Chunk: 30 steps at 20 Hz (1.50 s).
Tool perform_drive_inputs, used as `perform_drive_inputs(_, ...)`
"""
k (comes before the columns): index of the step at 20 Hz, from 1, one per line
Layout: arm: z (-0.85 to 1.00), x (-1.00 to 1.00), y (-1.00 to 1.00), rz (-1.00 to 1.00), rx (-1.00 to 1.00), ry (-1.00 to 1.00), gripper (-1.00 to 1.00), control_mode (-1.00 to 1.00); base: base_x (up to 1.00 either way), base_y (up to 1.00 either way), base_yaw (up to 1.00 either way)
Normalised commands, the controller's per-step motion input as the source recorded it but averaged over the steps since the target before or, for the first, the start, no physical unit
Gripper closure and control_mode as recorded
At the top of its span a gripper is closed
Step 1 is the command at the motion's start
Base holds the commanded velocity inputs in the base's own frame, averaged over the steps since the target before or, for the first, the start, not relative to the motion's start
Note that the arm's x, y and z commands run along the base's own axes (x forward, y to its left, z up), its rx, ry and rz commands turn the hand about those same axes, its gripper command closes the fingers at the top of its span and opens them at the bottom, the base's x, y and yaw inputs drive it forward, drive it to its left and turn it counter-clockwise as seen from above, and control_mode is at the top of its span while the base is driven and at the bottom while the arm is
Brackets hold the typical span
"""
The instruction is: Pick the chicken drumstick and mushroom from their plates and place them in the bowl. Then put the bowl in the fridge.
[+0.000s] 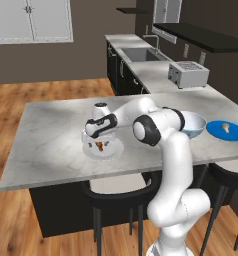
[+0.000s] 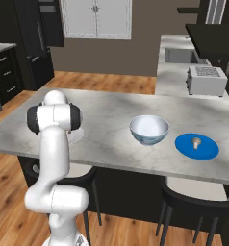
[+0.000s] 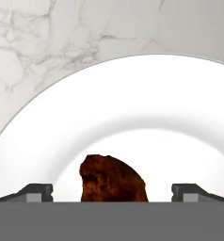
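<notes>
Chicken drumstick (image 3: 113, 179), a small reddish-brown piece of meat, lies on the plain white round plate (image 3: 132, 99) with the raised rim, which sits on the grey-veined marble surface (image 1: 51, 130) toward the left of the island. The tool (image 3: 112, 193) hangs directly over this plate with its jaws spread wide and nothing gripped between them; in the hand view the two dark fingertips (image 3: 36, 192) stand well apart on either side of the meat, which sits between them and slightly nearer the one on the view's left. So the drumstick lies straight ahead of the tool, along its line of approach, and the coming move is probably a short descent followed by a close. Its long axis cannot be told, since the lower part of the meat is cut off at the bottom of the hand view. Off to the arm's right stands the deep white bowl with a blue-grey patterned outside (image 2: 149, 129), and beyond it the bright blue flat plate (image 2: 197, 146) carrying the tiny tan mushroom (image 2: 197, 141); both are well apart from the tool.
</notes>
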Motion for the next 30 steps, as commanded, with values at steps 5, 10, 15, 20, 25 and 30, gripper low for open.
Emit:
perform_drive_inputs(5, -0.31, -0.07, 0.02, 0.0, 0.0, 0.15, 1.0, -1.0, 0.0, 0.0, 0.0)
perform_drive_inputs(10, -0.17, -0.26, 0.01, -0.02, 0.0, 0.1, 1.0, -1.0, 0.0, 0.0, 0.0)
perform_drive_inputs(15, -0.13, -0.37, -0.01, -0.05, 0.0, 0.01, 1.0, -1.0, 0.0, 0.0, 0.0)
perform_drive_inputs(20, 0.25, -0.4, -0.31, -0.01, 0.0, -0.08, 1.0, -1.0, 0.0, 0.0, 0.0)
perform_drive_inputs(25, 0.46, -0.44, -0.43, 0.0, 0.0, -0.28, 1.0, -1.0, 0.0, 0.0, 0.0)
perform_drive_inputs(30, 0.38, -0.46, -0.52, 0.02, 0.0, -0.38, 1.0, -1.0, 0.0, 0.0, 0.0)
